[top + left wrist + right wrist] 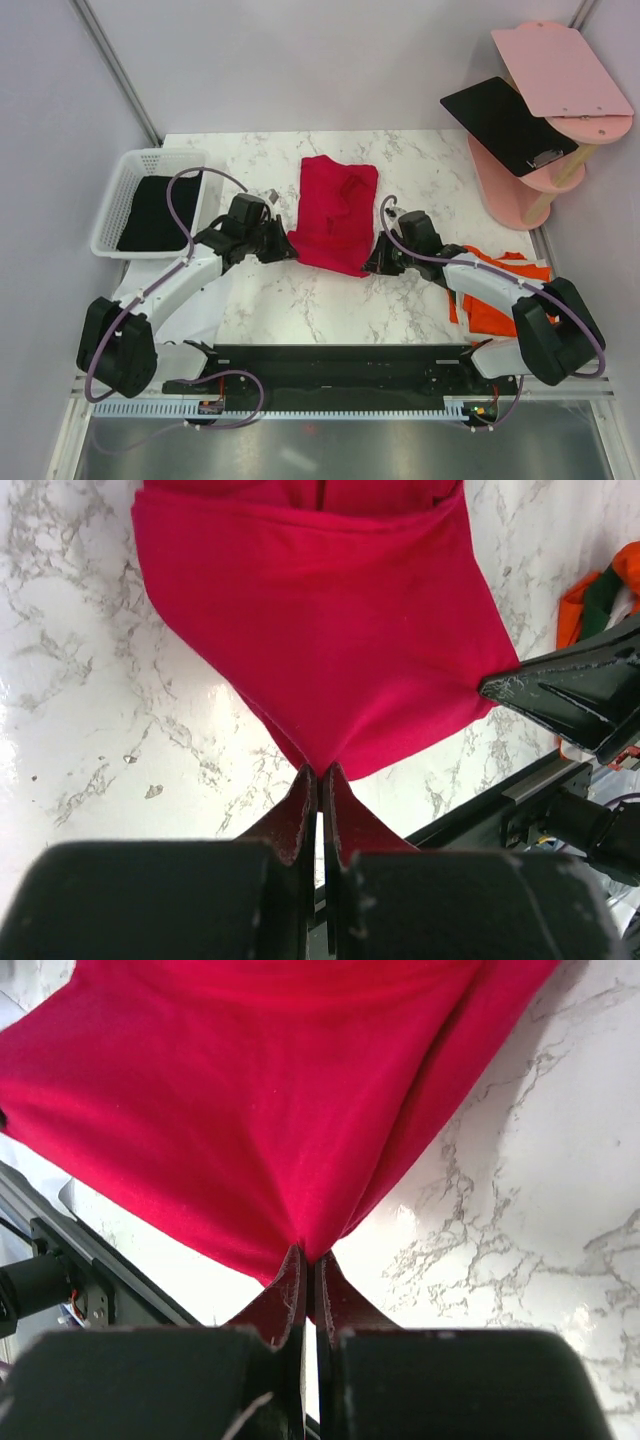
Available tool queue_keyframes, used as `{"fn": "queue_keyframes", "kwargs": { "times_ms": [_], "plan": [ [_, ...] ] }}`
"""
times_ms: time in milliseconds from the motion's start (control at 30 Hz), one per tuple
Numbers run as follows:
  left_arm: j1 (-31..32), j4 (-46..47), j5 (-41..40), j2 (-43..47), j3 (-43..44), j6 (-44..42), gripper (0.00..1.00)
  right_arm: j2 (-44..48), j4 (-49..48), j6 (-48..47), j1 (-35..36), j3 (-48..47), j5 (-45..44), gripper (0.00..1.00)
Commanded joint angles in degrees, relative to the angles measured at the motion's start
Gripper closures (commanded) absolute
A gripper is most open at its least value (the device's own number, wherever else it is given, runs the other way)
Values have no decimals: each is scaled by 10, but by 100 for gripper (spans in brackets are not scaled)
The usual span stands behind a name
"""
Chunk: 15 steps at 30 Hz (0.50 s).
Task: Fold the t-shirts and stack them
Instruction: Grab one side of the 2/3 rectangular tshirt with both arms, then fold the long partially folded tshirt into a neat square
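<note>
Top view: left gripper (288, 250) and right gripper (372, 266) each clamp a near corner of the red shirt (335, 210) on the table (300, 305).

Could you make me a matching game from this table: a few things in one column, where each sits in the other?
1 crimson t-shirt
2 black t-shirt
3 orange t-shirt
4 black board

a in the white basket
b on the pink stand
c pinched by left gripper and right gripper
d at the marble table's right edge

Pairs: 1c; 2a; 3d; 4b
</note>
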State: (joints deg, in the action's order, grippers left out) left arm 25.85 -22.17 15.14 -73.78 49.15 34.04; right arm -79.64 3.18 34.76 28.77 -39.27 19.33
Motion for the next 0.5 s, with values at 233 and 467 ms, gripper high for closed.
{"fn": "queue_keyframes", "kwargs": {
  "times_ms": [233, 467],
  "plan": [
    [-3, -37, -38, -142, 187, -62, 98, -20, 82, -62, -6, -130, -83, 98],
    [-25, -35, -20, -252, 296, -86, 98, -120, 81, -86, -35, -227, -102, 98]
  ]
}}
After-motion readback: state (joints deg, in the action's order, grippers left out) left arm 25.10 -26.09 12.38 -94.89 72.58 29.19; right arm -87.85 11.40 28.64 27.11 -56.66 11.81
